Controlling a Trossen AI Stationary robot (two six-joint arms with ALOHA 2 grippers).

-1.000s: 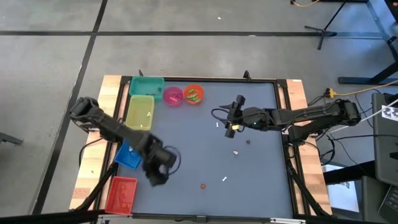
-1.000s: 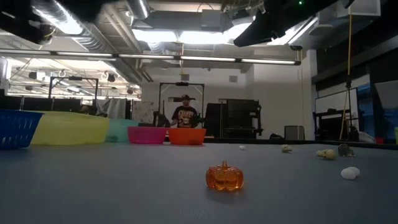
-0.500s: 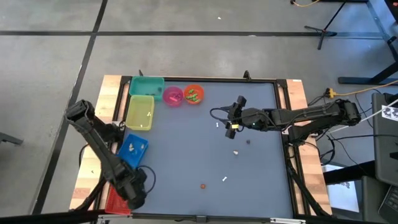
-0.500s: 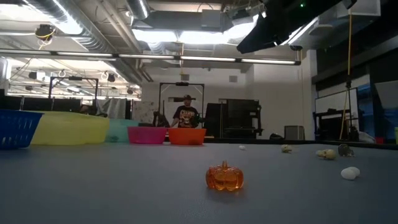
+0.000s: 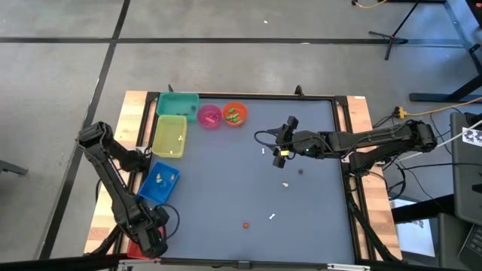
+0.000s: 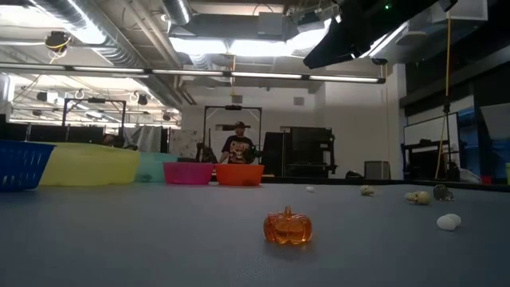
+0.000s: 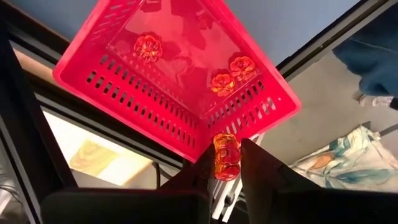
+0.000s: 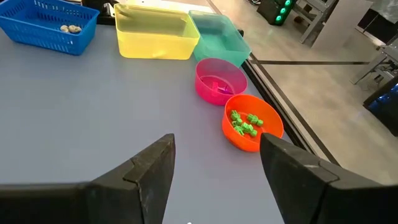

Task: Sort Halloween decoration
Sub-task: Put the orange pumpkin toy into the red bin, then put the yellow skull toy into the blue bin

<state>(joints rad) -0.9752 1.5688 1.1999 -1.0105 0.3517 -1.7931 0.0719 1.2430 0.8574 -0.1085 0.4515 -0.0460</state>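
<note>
Glossy translucent orange pumpkin (image 7: 226, 155); perforated plastic red basket (image 7: 124, 93); matt table (image 5: 301, 218).

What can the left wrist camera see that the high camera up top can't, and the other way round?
Only the left wrist view shows the little orange pumpkin pinched in the left pincer, and three more orange pumpkins lying inside the red basket.

Only the high view shows the whole table, the right pincer waiting open over its middle, the blue basket, the yellow bin, and one pumpkin on the table.

Both show the red basket and the left arm above it.
</note>
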